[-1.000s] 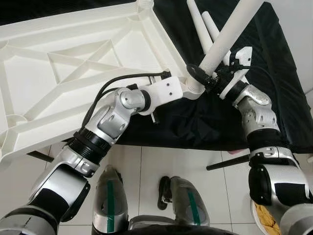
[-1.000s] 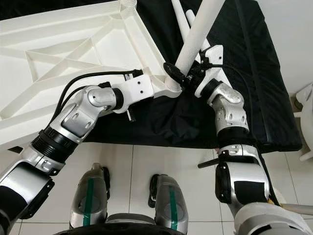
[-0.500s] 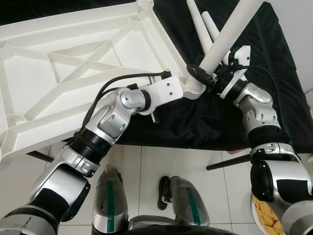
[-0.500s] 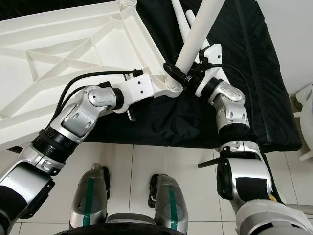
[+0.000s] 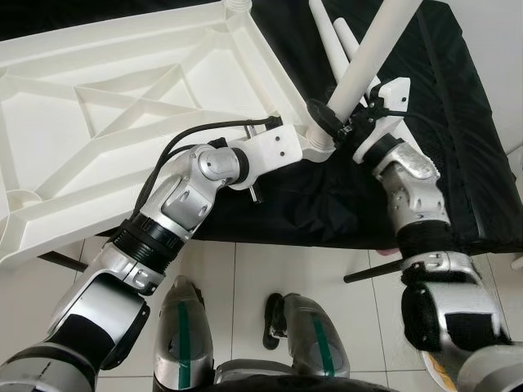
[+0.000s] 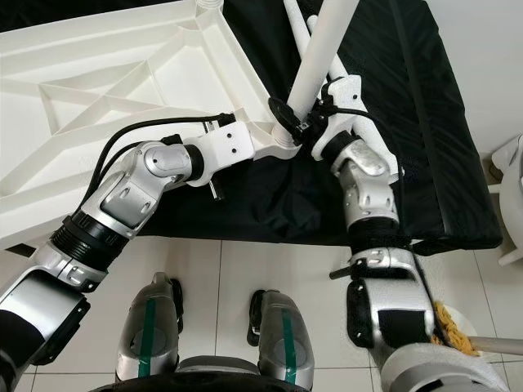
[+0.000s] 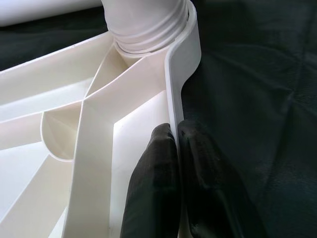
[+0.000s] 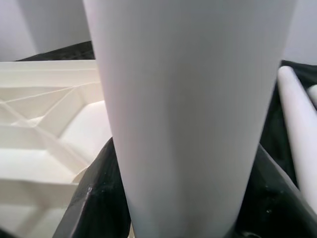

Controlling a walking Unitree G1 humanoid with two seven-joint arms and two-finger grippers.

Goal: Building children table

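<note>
The white plastic tabletop (image 5: 122,122) lies upside down, ribs up, across a surface draped in black cloth (image 5: 458,147), its near corner overhanging the tiled floor (image 5: 270,269). It looks light, stiff and smooth, so a thin rim is probably the surest place to pinch it, close to the corner being worked. The left tool (image 7: 177,148) does just that: its two black fingers (image 7: 153,178) are narrowed onto the upright edge wall right beside the threaded corner socket (image 7: 148,29), holding the top steady. The right tool (image 6: 306,122) is closed around the foot of a white leg (image 6: 323,49), low down near the socket, where a twist should bite best; the leg leans at a slant, so it may need straightening to seat cleanly. The tube looks slick and hollow, apt to slip under a loose hold. Two spare legs (image 5: 339,41) lie on the cloth beyond.
</note>
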